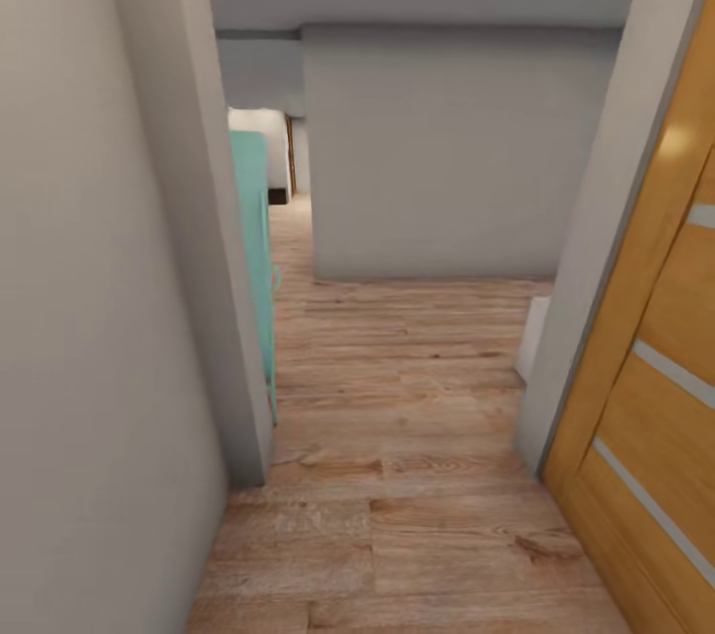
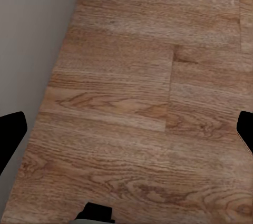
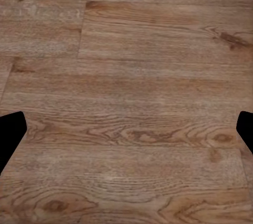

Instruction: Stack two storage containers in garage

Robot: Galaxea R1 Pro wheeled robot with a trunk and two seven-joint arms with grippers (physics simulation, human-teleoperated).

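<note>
Head view, left to right: pale grey wall fills the left side and ends at a corner edge. Just past that edge, a teal panel, upright; cannot tell what piece of furniture it belongs to. Wood-plank floor runs forward down a narrow passage to a grey wall block facing the camera, with an opening on its left leading further back. Right of the passage, a grey wall edge, then an orange-brown wooden door with pale horizontal strips.

Left wrist view: left tool spread wide, dark fingertips at the two picture edges, nothing between them; planks below, grey wall beside them.

Right wrist view: right tool likewise spread wide and empty over bare planks.

Storage containers: none visible in these frames; location cannot be told.
</note>
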